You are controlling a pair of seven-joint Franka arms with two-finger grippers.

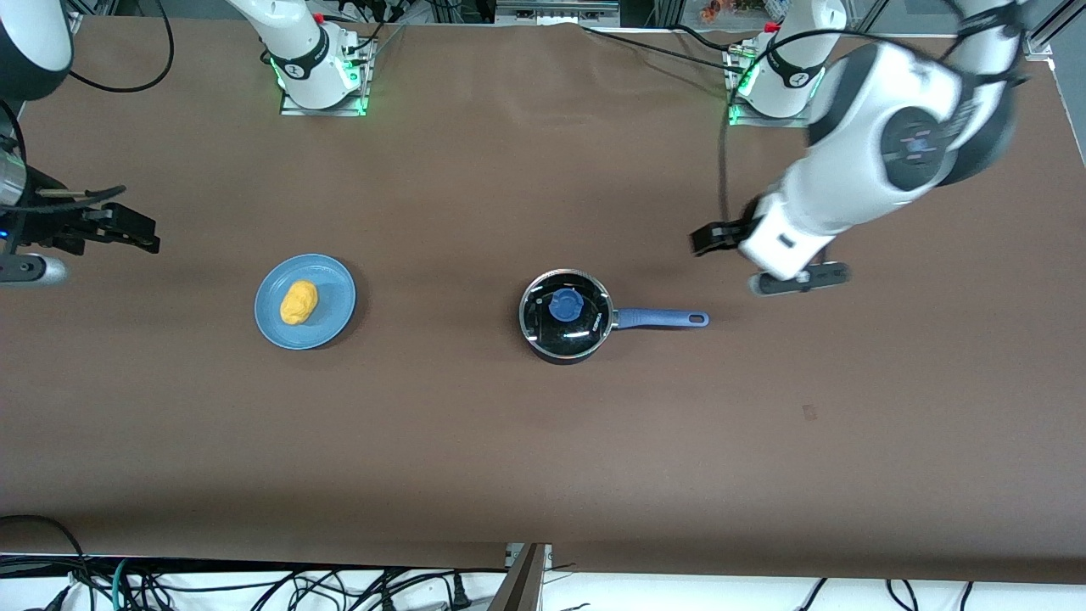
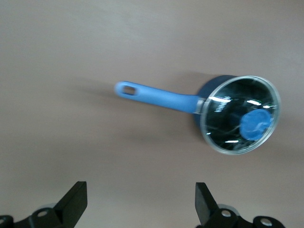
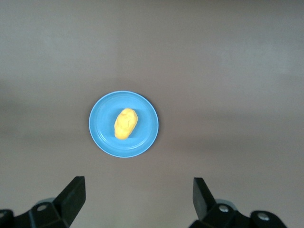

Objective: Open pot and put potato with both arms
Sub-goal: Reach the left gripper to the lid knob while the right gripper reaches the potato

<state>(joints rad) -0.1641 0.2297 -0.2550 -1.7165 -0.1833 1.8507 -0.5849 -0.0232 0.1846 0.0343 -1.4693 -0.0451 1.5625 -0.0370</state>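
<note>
The black pot (image 1: 566, 316) stands mid-table with its glass lid and blue knob (image 1: 564, 305) on it; its blue handle (image 1: 662, 319) points toward the left arm's end of the table. The yellow potato (image 1: 299, 303) lies on a light-blue plate (image 1: 338, 299) toward the right arm's end. My left gripper (image 1: 797, 280) hangs open and empty over bare table past the handle's tip. The left wrist view shows the pot (image 2: 237, 114) ahead of that gripper (image 2: 141, 199). My right gripper (image 1: 30, 270) hangs open and empty near the table's end, apart from the plate. The right wrist view shows the potato (image 3: 125, 124) ahead of that gripper (image 3: 139, 197).
The brown table (image 1: 526, 441) bears only the pot and the plate. The two arm bases (image 1: 321, 68) (image 1: 776, 81) stand along its edge farthest from the front camera. Cables lie off the table's near edge.
</note>
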